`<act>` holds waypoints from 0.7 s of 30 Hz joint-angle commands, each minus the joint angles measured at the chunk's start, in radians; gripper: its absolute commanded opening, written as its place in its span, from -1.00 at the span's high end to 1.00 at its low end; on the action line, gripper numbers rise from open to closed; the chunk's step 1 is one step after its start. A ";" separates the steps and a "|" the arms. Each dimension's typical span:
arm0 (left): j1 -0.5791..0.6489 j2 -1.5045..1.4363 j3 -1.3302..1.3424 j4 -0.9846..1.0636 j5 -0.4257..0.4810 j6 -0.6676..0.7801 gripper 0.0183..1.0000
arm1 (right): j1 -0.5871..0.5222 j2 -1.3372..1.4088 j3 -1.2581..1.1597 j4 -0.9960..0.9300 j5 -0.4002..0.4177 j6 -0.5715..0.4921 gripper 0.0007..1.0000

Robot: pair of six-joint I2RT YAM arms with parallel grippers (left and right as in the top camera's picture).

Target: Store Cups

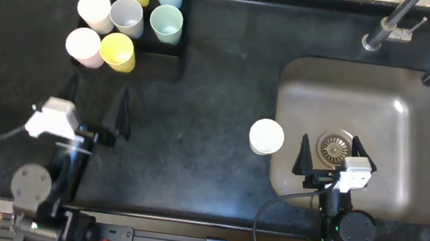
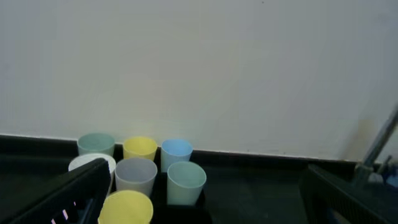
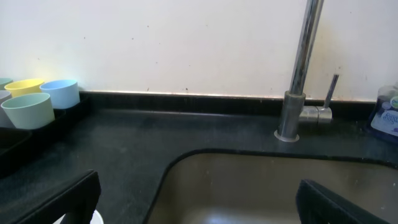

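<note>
**Work surface.** A black countertop (image 1: 196, 135) is recorded, with a steel sink (image 1: 414, 122) set into its right half. A faucet (image 1: 394, 27) is mounted behind the sink, and a blue soap bottle (image 3: 385, 115) is seen near it by the pale wall (image 2: 199, 62).

**Storage.** A black tray (image 1: 160, 63) is placed at the far left of the countertop. Eight cups (image 1: 126, 17) are stood upright in it, mouths up, in three rows touching or nearly so. The tray's near-right slot is seen bare, beside a yellow cup and in front of a mint one.

**Outstanding item.** One white cup (image 1: 266, 136) is stood upright at the sink's left rim, well apart from the tray. Whether its base is on the countertop or over the rim cannot be told from above.

**Grippers.** The left gripper (image 1: 96, 103) is held over the countertop just in front of the tray – fingers spread wide, nothing between them. The right gripper (image 1: 330, 150) is held over the sink above the drain (image 1: 334, 144), its fingers likewise apart and holding nothing. Its left finger is just beside the white cup.

**Obstructions.** Only bare countertop is noted between the white cup and the tray – the left gripper is off to the side of that line.
</note>
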 commanded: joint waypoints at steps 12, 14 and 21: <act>0.006 -0.234 -0.208 0.011 -0.007 0.095 -1.00 | -0.006 -0.010 -0.013 0.006 0.005 0.004 -0.99; 0.006 -0.254 -0.238 0.024 -0.007 0.100 -1.00 | -0.006 -0.010 -0.013 0.006 0.005 0.004 -1.00; 0.010 -0.308 -0.243 -0.101 -0.038 0.132 -1.00 | -0.006 -0.010 -0.013 0.005 0.005 0.004 -1.00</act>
